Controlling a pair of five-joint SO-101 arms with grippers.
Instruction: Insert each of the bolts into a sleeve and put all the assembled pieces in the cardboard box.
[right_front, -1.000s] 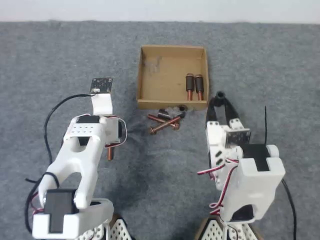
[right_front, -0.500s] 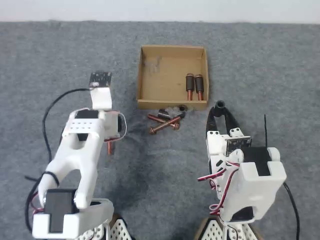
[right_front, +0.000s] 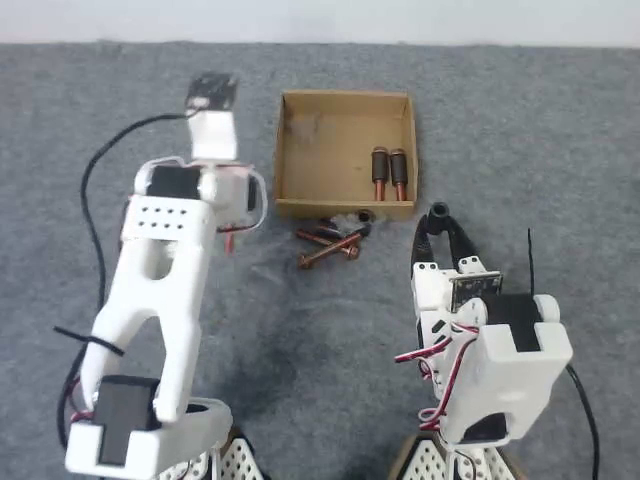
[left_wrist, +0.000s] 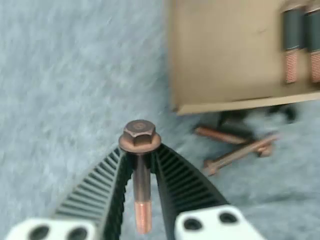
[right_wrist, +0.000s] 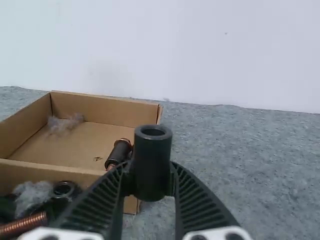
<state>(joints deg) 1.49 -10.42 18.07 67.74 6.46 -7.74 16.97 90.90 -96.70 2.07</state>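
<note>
Grey felt table cover (right_front: 300, 330) underneath. On the left, clenches a copper-coloured hex-head metal bolt (left_wrist: 142, 192) by the shank in the left gripper (left_wrist: 140, 152), head past the fingertips, near the front left corner of the square brown cardboard box (right_front: 320, 160). On the right, grips an upright black cylindrical sleeve (right_wrist: 152, 155) in the right gripper (right_wrist: 148, 170), near the box's front right corner. Inside, against the right wall, two assembled bolt-and-sleeve pieces (right_front: 380, 172) side by side. Outside, along the front wall, loose copper bolts (right_front: 325, 252) and a loose black sleeve (right_wrist: 62, 189).
</note>
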